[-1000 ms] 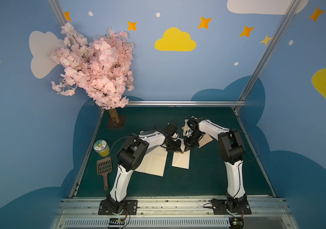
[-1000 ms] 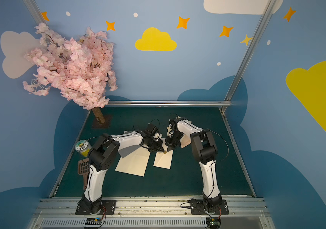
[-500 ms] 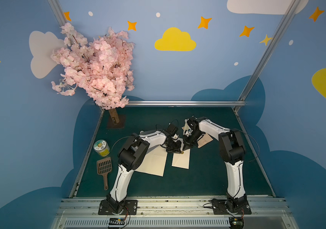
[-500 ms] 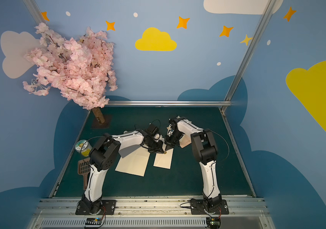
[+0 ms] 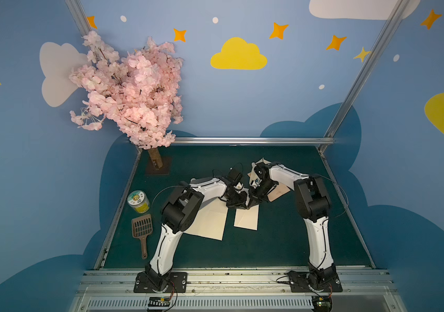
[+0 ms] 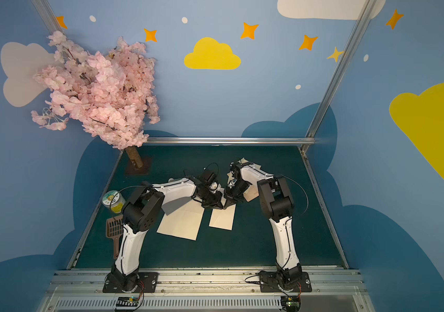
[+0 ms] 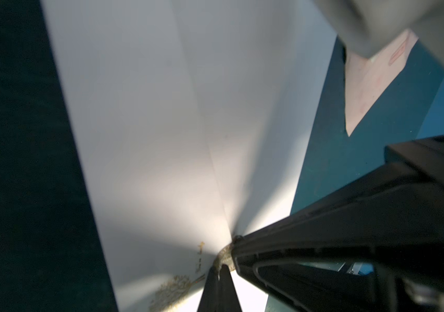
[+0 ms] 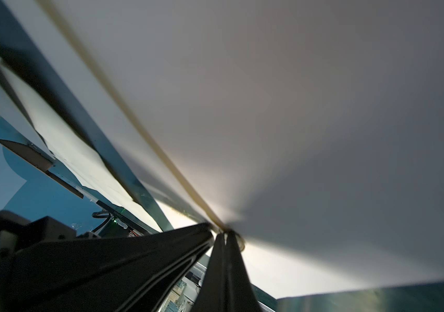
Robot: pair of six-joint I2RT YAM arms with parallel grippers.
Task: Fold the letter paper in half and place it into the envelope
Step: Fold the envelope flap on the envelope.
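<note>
The folded paper point(image 5: 246, 220) lies flat mid-table beside a larger sheet point(image 5: 210, 224), with the envelope point(image 5: 279, 193) just behind it. It has not moved since a second ago. The left claw point(image 7: 219, 272) and right claw point(image 8: 225, 237) stay fully closed, their tips meeting over its middle. Whether they pinch it is unclear.

The left arm point(image 5: 168, 243) and right arm point(image 5: 319, 243) share white shells between bulky black joint blocks. Each rises from a black base plate point(image 5: 179, 279) with small screws. Thin black cables point(image 5: 346, 193) loop alongside. The left hand point(image 5: 243, 207) and right hand point(image 5: 250, 205) are black, with slim ridged fingers point(image 8: 161, 256).
</note>
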